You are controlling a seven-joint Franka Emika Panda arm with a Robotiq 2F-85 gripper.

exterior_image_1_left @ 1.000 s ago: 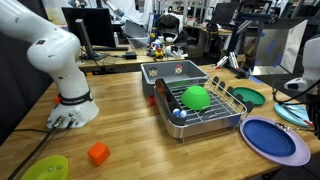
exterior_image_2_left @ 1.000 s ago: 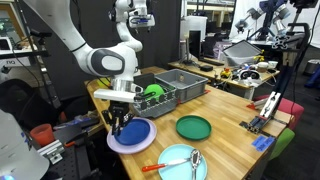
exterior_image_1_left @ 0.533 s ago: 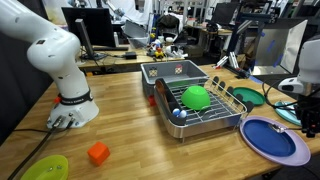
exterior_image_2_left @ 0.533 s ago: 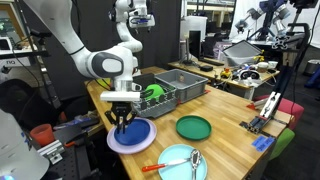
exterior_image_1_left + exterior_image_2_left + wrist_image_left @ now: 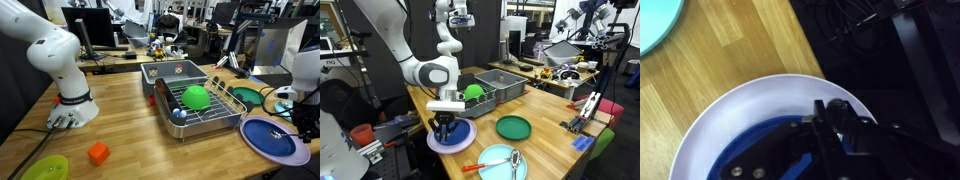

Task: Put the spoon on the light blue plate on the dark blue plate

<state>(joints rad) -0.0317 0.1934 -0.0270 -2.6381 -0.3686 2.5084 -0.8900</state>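
Gripper [image 5: 445, 130] lowered toward dark blue plate [image 5: 466, 139].

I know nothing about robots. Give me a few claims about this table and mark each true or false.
1. A spoon lies on the light blue plate. True.
2. The gripper hangs over the green plate. False: it is over the dark blue plate.
3. A green thing sits in the wire rack. True.
4. The dark blue plate has a spoon on it. True: the gripper holds a spoon there; another spoon is on the light blue plate.
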